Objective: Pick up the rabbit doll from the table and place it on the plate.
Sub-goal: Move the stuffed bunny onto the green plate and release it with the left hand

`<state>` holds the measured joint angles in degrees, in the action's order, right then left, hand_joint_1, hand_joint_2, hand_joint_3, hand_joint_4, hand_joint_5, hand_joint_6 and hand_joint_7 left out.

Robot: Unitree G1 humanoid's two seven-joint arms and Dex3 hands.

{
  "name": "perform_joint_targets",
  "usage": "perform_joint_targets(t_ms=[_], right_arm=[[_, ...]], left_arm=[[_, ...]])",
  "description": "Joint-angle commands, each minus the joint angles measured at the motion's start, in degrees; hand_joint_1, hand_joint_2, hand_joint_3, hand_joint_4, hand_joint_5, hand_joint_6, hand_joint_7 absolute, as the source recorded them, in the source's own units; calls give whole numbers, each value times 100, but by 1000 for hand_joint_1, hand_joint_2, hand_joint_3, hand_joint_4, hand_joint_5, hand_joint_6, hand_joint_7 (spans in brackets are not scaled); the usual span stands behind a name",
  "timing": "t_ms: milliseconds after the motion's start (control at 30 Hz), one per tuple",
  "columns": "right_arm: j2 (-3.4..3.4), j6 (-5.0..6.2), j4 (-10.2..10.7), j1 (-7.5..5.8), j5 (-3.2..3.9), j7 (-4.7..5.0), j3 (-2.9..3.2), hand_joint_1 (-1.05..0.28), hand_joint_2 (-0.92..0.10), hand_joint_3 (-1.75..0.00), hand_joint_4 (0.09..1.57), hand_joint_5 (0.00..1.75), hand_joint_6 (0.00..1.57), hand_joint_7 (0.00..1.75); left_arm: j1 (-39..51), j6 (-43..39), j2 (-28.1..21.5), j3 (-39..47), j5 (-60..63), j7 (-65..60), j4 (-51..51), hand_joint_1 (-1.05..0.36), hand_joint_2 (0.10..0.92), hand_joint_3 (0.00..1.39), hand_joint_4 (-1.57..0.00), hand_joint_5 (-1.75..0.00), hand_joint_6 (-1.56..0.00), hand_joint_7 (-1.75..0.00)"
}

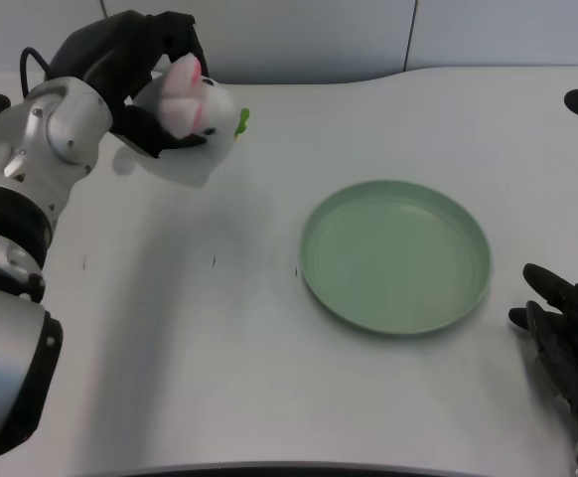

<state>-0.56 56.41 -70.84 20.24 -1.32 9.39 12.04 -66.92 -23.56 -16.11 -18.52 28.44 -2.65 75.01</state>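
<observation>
Currently the left hand (140, 70) is at the far left of the scene, its black fingers (175, 35) wrapped around the rabbit doll (195, 109), a white plush with pink ears and a small green bit on its right side; the doll looks lifted off the white table (219, 378), shadow under it. The green plate (395, 255) sits right of centre, well apart from the doll, nothing on it. Right hand (567, 338) rests at the near right edge, just beside the plate.
</observation>
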Motion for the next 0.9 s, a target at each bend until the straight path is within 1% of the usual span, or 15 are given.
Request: perform_joint_targets(t_ms=[33,100,233,267,300,333,367,400,467,500,600,667,767,867,900], right_arm=[[-16,-50,-74,51,111,-99,72,-240,-921,-299,734,781,922,14],[8,-88,-79,57,124,-115,84,-235,-921,-304,742,778,911,8],[11,-151,-39,36,-1,-14,13,-263,-921,-320,744,768,903,3],[-1,-104,-29,25,-64,19,-28,-266,-921,-322,745,766,906,5],[7,-48,-21,17,-73,-4,-42,-257,-921,-332,743,765,903,3],[21,-10,-15,11,-76,-7,-54,-254,-921,-338,740,763,905,4],[52,1,-13,10,-44,-30,-46,-261,-921,-339,731,760,910,7],[75,-4,-12,11,-13,-43,-38,-281,-921,-327,723,760,921,12],[122,-40,4,7,9,-5,-37,-290,-921,-317,721,763,931,17],[149,-61,31,-3,-1,39,-49,-291,-921,-314,721,764,934,19],[198,-92,110,-44,-39,109,-102,-284,-921,-313,706,762,934,18],[218,-148,149,-54,-1,87,-107,-295,-921,-306,704,766,936,19],[217,-186,197,-72,-20,129,-146,-297,-921,-300,694,774,938,19],[222,-131,185,-80,6,123,-138,-287,-921,-291,700,785,946,23],[208,-104,187,-92,-16,121,-156,-285,-921,-292,698,787,944,22]], left_arm=[[-159,-125,203,37,-61,87,-52,-151,390,889,-936,-1746,-786,-1746],[-215,-168,403,22,-55,139,-76,-168,377,899,-955,-1746,-802,-1746],[-264,-264,797,-90,57,60,-100,-169,333,994,-971,-1746,-811,-1746],[-285,-264,919,-122,70,79,-97,-156,323,1010,-975,-1746,-812,-1746],[-306,-264,1036,-165,93,86,-89,-149,317,1041,-993,-1746,-827,-1746],[-325,-258,1154,-215,126,72,-78,-146,314,1052,-1000,-1746,-832,-1746],[-346,-232,1256,-293,193,33,-66,-149,308,1057,-1000,-1746,-835,-1746],[-359,-214,1311,-347,241,-1,-57,-153,314,1064,-993,-1746,-831,-1746],[-392,-150,1452,-434,322,-47,-34,-154,321,1072,-985,-1746,-827,-1746],[-410,-102,1547,-467,355,-55,-17,-153,324,1076,-982,-1746,-826,-1746],[-435,-99,1768,-619,494,-127,16,-142,257,1276,-1025,-1746,-876,-1746],[-441,-90,1876,-691,555,-104,45,-145,240,1335,-1040,-1746,-900,-1746],[-444,-13,1989,-791,640,-82,81,-167,217,1375,-1064,-1746,-930,-1746],[-417,56,2073,-907,726,-138,107,-187,200,1394,-1089,-1746,-953,-1746],[-408,107,2114,-947,770,-133,118,-190,195,1395,-1092,-1746,-958,-1746]])
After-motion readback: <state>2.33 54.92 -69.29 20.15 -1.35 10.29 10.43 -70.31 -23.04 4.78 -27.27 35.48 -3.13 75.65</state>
